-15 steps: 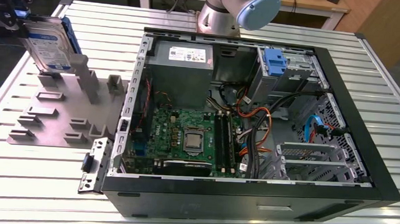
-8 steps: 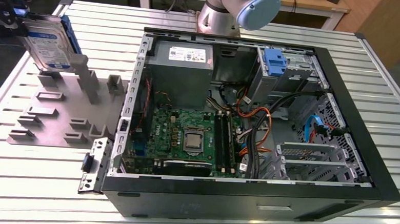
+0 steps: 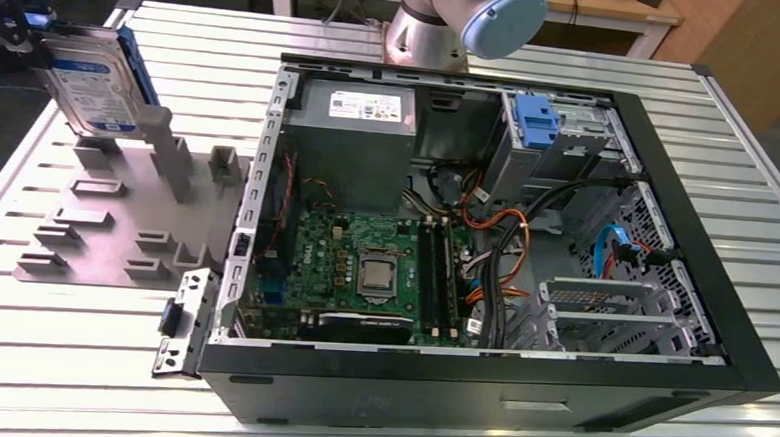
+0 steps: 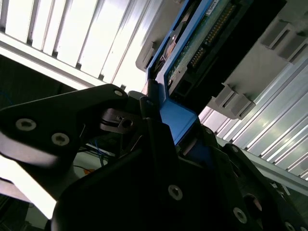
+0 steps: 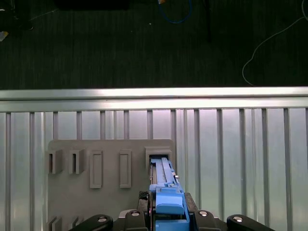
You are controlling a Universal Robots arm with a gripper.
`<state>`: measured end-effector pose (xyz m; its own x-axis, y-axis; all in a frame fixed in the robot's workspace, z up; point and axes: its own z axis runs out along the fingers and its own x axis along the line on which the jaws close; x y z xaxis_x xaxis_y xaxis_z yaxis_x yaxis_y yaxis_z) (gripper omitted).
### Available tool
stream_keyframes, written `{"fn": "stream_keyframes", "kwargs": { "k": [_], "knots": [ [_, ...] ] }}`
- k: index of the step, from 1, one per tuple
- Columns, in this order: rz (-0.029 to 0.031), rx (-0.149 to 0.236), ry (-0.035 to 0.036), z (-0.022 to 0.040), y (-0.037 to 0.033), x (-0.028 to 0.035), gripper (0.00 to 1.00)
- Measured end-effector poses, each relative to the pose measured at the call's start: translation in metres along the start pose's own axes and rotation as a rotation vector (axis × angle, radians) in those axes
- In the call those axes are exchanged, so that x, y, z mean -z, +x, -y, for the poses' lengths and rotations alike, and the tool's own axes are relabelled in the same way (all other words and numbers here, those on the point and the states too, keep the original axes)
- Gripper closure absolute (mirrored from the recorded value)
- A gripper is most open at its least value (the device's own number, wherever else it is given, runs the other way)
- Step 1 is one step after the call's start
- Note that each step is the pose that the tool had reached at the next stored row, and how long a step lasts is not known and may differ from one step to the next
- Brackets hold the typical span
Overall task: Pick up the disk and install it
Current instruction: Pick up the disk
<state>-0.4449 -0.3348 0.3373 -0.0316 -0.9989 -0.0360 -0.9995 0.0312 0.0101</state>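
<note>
The disk (image 3: 92, 88) is a silver drive with a blue-and-white label and a blue bracket. It stands on edge over the grey holder plate (image 3: 123, 215) at the exterior view's left. My gripper (image 3: 33, 25) is shut on its upper end. In the first wrist view the disk (image 5: 163, 180) runs edge-on from my gripper (image 5: 168, 214) down to a slot of the holder plate (image 5: 96, 192). I cannot tell whether its lower end still rests in that slot. In the second wrist view the black fingers (image 4: 149, 113) press on the blue bracket (image 4: 180, 118) of the disk (image 4: 202, 43).
An open black computer case (image 3: 706, 295) lies on the slatted aluminium table (image 3: 62, 362), to the exterior view's right of the holder. Inside are a grey power-supply box (image 3: 356, 112), a motherboard (image 3: 360, 267), cables, and a drive bay with a blue clip (image 3: 535, 121). The arm's base (image 3: 434, 26) stands behind the case.
</note>
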Motion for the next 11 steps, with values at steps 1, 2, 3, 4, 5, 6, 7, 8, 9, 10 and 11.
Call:
{"fn": "stream_keyframes", "kwargs": {
  "k": [1, 2, 3, 4, 5, 6, 7, 8, 9, 10, 11],
  "knots": [
    [0.0000, 0.000, 0.0000, 0.0000, 0.0000, 0.0005, 0.63],
    [0.0000, 0.000, 0.0001, 0.0000, 0.0000, 0.0008, 0.63],
    [0.0001, 0.000, 0.0001, 0.0000, 0.0000, 0.0012, 0.63],
    [0.0001, 0.000, 0.0001, 0.0000, -0.0001, 0.0016, 0.63],
    [0.0000, 0.000, 0.0001, 0.0000, -0.0001, 0.0019, 0.63],
    [0.0001, 0.000, 0.0002, 0.0000, -0.0001, 0.0022, 0.63],
    [0.0001, 0.000, 0.0002, 0.0000, -0.0001, 0.0024, 0.63],
    [0.0001, 0.000, 0.0001, 0.0000, -0.0001, 0.0026, 0.63],
    [0.0000, 0.000, 0.0000, 0.0000, -0.0001, 0.0028, 0.63],
    [0.0000, 0.000, 0.0001, 0.0000, -0.0001, 0.0030, 0.63],
    [0.0001, 0.000, 0.0001, 0.0000, -0.0001, 0.0031, 0.63]
  ]
}}
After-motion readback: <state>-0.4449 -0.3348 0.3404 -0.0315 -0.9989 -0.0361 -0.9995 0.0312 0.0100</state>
